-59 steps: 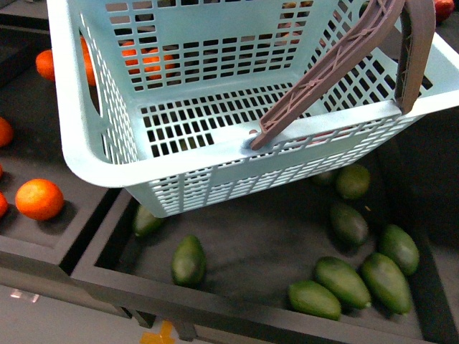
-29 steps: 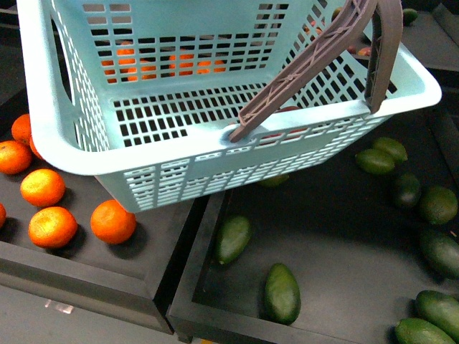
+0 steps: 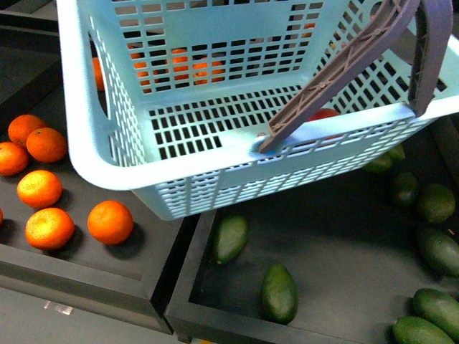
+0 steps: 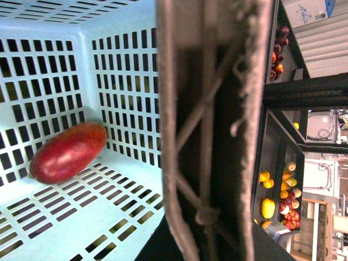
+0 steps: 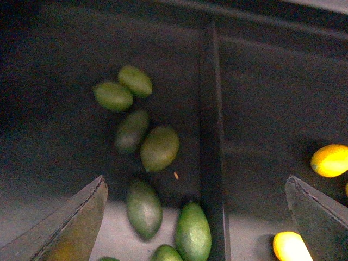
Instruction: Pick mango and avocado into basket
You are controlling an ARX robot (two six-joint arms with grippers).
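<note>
Basket [image 3: 107,165] now further right over oranges [image 3: 110,221] and avocados [image 3: 279,292], mango [image 4: 68,152] inside; right gripper [image 5: 194,179] spread, left gripper's state untellable behind handle [image 4: 212,136]

Your black bench [image 3: 79,285] is split by a raised divider [image 3: 188,265]: oranges [image 3: 110,222] lie in its left compartment, avocados [image 3: 280,292] in its right, two near the front edge.

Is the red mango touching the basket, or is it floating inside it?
Touching. The left wrist view shows the mango lying on its side right on the slotted floor of the basket, with no gap under it.
</note>
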